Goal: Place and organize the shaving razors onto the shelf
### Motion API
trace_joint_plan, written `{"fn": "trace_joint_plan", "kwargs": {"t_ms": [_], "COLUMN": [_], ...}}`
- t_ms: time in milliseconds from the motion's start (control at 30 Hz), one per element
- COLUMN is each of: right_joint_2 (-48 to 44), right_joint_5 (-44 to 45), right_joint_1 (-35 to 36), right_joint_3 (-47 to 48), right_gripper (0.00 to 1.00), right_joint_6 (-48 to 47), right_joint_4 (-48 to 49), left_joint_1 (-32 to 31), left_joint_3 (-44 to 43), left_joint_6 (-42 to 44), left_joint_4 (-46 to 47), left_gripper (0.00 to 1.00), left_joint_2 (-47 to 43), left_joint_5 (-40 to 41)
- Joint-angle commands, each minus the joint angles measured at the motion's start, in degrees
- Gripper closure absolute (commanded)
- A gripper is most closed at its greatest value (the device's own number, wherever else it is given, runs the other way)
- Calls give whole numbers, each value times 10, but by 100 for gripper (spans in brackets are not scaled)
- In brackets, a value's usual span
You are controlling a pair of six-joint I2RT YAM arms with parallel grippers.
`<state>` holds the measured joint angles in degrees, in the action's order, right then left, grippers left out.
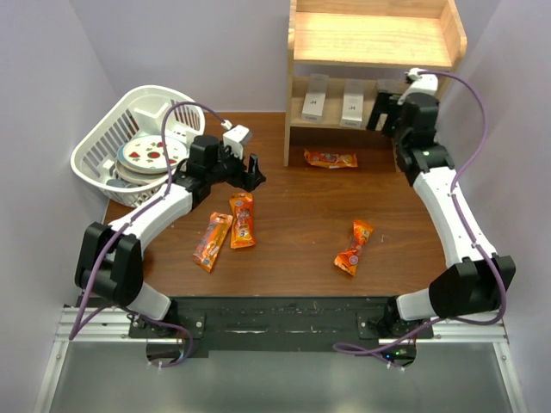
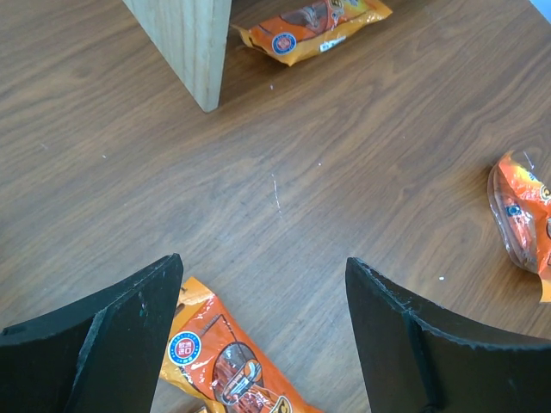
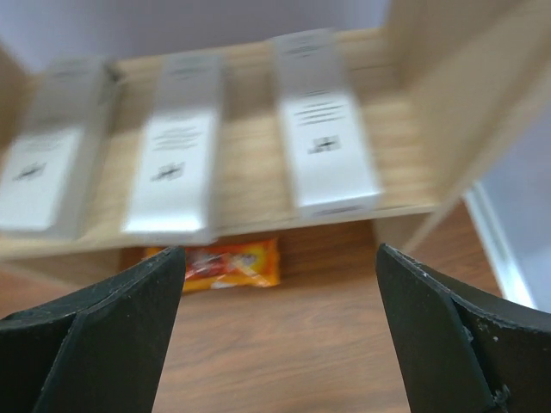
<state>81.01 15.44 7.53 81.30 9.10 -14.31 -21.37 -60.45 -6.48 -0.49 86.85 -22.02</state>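
We record three shaving razors [image 3: 323, 129] side by side on the shelf [image 3: 245, 159], lower level. Right hand [image 3: 280, 254] spread, empty, facing them. Left hand [image 2: 263, 262] spread above the worktop [image 2: 301, 172].

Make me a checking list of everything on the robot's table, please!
Surface: brown wooden table, no spills seen.
Job's things: three razor boxes side by side on the shelf's lower level.
Clutter: four orange snack packets on the table; white basket with plates, far left.
Hands: left hand open above a packet; right hand open, facing the boxes, holding nothing.
Cables: purple cables, one looping over each arm.
Surroundings: lilac walls.
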Motion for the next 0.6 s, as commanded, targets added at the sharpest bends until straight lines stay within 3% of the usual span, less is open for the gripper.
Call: {"fn": "trace_joint_plan", "kwargs": {"t_ms": [0, 333, 500, 567], "right_joint_2": [22, 54, 21, -1], "right_joint_5": [-45, -53, -9, -36], "right_joint_1": [-42, -44, -45, -45], "right_joint_3": [-8, -18, -24, -48], "right_gripper": [1, 1, 1, 1], "right_joint_6": [-35, -46, -53, -78], "right_joint_4": [34, 73, 15, 1], "left_joint_1": [5, 5, 5, 5], "left_joint_3": [-27, -27, -17, -12], "left_joint_6": [-8, 0, 12, 19], "left_joint_4": [20, 15, 7, -14], "left_gripper": [18, 18, 18, 18], "left_joint_2": [11, 12, 1, -8], "left_joint_5": [-18, -13, -7, -6]}}
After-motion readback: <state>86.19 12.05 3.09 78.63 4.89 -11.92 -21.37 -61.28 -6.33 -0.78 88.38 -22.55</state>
